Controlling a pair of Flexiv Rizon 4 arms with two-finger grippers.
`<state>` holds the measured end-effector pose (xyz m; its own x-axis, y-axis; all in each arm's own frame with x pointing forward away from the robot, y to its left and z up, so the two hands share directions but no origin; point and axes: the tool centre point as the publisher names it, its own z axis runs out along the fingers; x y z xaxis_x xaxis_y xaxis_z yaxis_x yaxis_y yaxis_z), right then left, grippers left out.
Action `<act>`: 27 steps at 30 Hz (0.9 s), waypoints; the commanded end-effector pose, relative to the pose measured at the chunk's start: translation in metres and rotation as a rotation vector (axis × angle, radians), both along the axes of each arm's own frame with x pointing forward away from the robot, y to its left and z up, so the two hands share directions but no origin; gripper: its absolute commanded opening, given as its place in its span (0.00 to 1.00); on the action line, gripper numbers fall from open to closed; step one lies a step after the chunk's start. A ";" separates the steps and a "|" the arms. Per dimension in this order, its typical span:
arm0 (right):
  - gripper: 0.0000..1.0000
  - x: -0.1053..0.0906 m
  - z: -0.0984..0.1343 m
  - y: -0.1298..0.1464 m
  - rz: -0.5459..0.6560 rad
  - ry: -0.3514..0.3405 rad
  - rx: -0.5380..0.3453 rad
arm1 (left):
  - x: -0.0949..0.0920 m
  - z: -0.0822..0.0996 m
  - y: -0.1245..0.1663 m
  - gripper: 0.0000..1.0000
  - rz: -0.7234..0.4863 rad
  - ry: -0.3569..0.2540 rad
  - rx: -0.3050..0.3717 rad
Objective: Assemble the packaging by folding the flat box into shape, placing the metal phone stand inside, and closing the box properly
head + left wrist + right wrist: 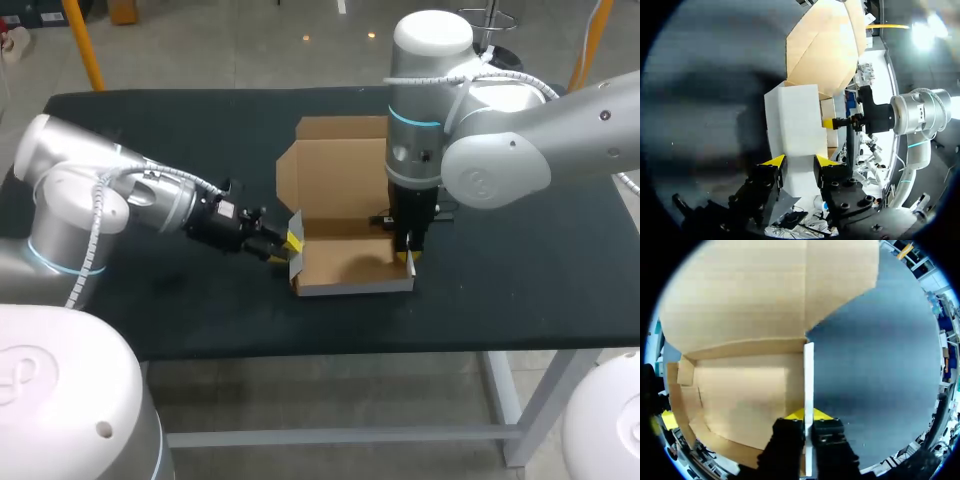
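A brown cardboard box (345, 262) with white outer faces stands partly folded in the middle of the table, its lid (340, 170) standing open behind it. My left gripper (288, 248) is at the box's left wall. In the left wrist view that white wall (792, 120) shows between the yellow tips of the left gripper (800, 162), which are still apart. My right gripper (408, 260) comes down from above onto the right wall. It is shut on that wall's thin edge (809, 380), as the right wrist view shows at the gripper (809, 415). The box floor (740, 395) is bare.
The black table (500, 270) stretches well beyond the box on all sides. My right arm's grey body (500, 160) hangs over the table to the right of the lid. My left arm (170, 200) lies low across the table's left part.
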<state>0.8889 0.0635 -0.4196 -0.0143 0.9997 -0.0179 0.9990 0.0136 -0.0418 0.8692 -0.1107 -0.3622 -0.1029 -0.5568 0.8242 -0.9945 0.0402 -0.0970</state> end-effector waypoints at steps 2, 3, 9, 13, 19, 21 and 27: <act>0.00 0.001 0.001 0.001 0.000 0.004 -0.003 | 0.003 0.000 -0.006 0.41 -0.005 0.008 0.020; 0.00 0.001 0.001 0.001 0.000 0.004 -0.003 | 0.003 0.000 -0.007 0.41 -0.006 0.009 0.024; 0.00 0.001 0.001 0.001 0.000 0.004 -0.003 | 0.003 -0.003 -0.010 0.40 -0.005 0.015 0.038; 0.00 0.001 0.001 0.001 0.000 0.004 -0.003 | 0.003 -0.005 -0.011 0.39 -0.004 0.021 0.057; 0.00 0.001 0.001 0.001 0.000 0.004 -0.003 | 0.002 -0.006 -0.013 0.42 0.002 0.018 0.089; 0.00 0.001 0.001 0.001 0.000 0.004 -0.003 | 0.001 -0.006 -0.014 0.42 0.005 0.015 0.104; 0.00 0.001 0.001 0.001 0.000 0.004 -0.003 | 0.001 -0.006 -0.020 0.43 0.024 0.001 0.187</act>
<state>0.8890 0.0633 -0.4195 -0.0141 0.9997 -0.0180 0.9990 0.0134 -0.0417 0.8720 -0.1226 -0.3712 -0.0932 -0.6665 0.7396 -0.9951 0.0373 -0.0917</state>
